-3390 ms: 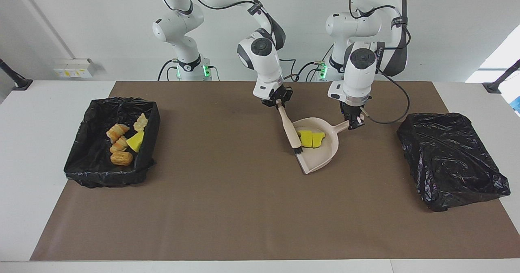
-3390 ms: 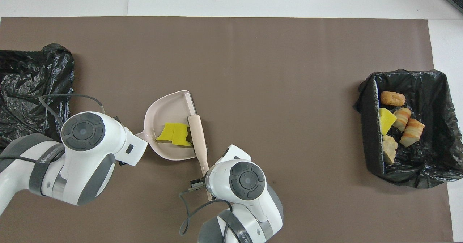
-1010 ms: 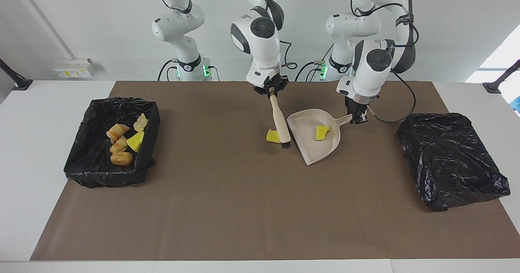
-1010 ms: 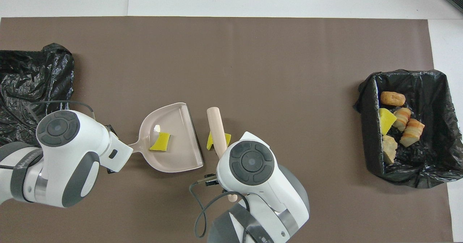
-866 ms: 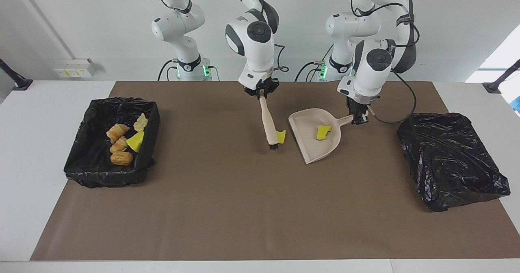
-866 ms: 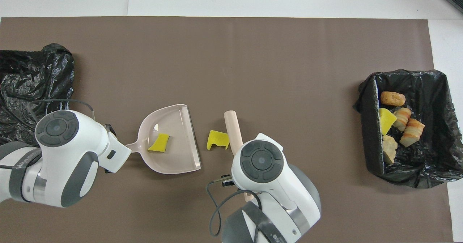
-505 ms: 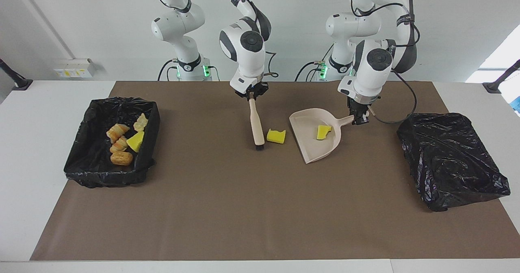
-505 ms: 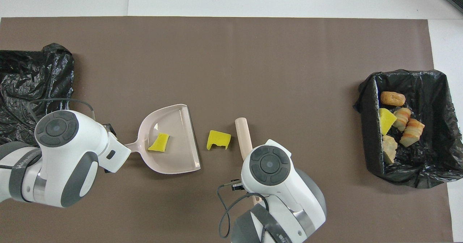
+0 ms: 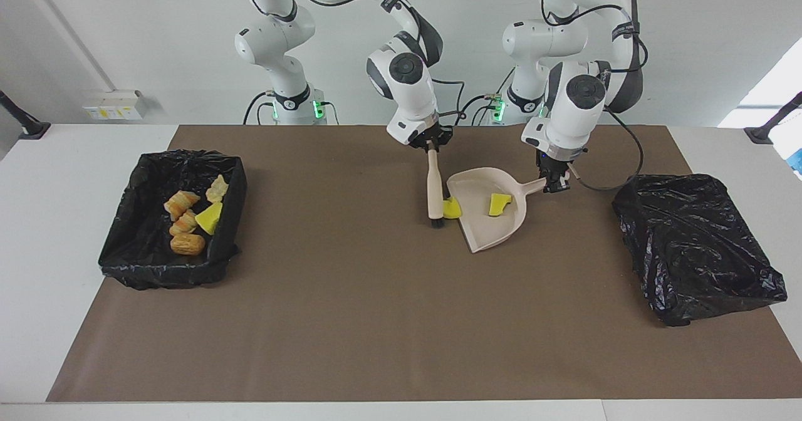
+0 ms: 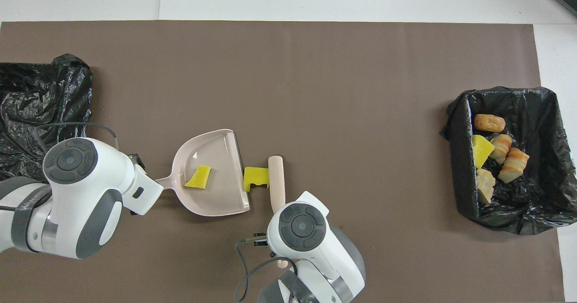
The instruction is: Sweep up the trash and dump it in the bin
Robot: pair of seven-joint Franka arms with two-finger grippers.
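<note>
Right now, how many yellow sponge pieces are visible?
3: one in the dustpan at, one at its lip by the brush at, one in the open bin at.

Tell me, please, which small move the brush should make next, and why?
Probably one more short push toward the dustpan: the brush, held by the right gripper, has one sponge chunk at the pan's lip, not yet inside.

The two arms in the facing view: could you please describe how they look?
Both arms are glossy white with dark grey joint caps and bands. The left gripper and right gripper are small and black, with black cables looping beside them. Green lights glow at both bases.
</note>
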